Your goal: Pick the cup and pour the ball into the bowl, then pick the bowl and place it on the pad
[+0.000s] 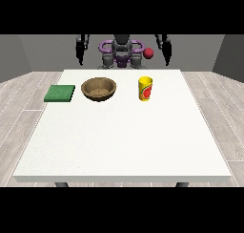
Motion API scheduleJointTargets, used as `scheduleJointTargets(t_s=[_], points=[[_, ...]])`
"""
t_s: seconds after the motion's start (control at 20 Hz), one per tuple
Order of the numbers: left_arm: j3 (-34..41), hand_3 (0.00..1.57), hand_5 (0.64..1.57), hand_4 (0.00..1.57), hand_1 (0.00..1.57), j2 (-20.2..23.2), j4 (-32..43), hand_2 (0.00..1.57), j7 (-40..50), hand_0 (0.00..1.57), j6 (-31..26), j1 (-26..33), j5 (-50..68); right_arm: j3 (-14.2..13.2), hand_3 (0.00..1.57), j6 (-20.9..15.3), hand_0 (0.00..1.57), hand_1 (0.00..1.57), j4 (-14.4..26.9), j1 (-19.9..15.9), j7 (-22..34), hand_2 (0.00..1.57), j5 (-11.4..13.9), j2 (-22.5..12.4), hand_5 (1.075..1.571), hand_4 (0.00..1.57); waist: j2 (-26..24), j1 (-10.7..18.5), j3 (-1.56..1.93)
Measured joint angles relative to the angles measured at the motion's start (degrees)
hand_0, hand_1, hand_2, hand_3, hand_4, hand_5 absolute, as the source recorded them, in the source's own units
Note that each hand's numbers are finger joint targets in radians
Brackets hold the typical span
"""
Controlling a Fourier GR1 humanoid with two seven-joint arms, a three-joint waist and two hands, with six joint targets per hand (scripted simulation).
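A yellow cup (145, 89) with a red mark stands upright on the white table (124, 136), right of the middle at the far side. To its left sits a brown wooden bowl (98, 88). Farther left lies a flat green pad (60, 93). A small red ball (149, 53) shows beyond the table's far edge, near the robot's body. The hand at the view's left (81, 53) hangs behind the far edge, well away from the bowl. The hand at the view's right (167, 53) hangs likewise, above and behind the cup. Both hold nothing and their fingers look straight.
The robot's torso (121, 53) stands behind the table's far edge. Wooden floor surrounds the table. The near half of the table holds nothing.
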Motion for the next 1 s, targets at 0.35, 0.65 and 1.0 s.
scheduleJointTargets(t_s=[0.35, 0.65, 1.0], points=[[0.32, 0.00, 1.535, 0.00, 0.00, 1.02, -5.43, 0.00, 3.84, 0.00, -0.74, -1.89, 1.66, 0.03, 0.00, 0.14, 0.00, 0.00, -5.57, -1.66, 4.01, 0.00, -0.91, -0.63, 1.570, 0.98, -13.39, -0.17, -0.22], [-0.66, 0.00, 1.546, 0.00, 0.00, -3.81, -12.01, 0.00, 14.89, 0.00, 0.74, -4.35, 11.18, 8.46, 0.00, -9.11, 0.00, 0.00, -11.00, -5.09, 15.55, 0.00, -4.09, 3.83, 1.569, 0.68, -25.32, 2.26, -0.39], [-3.09, 0.00, 1.518, 0.00, 0.00, -4.80, -16.77, 0.00, 19.38, 0.00, 1.84, -3.34, 14.80, 21.38, 0.00, -25.23, 0.00, 0.00, -13.75, -12.57, 27.30, 0.00, -1.05, 4.97, 1.569, 0.30, -23.14, 2.04, -0.37]])
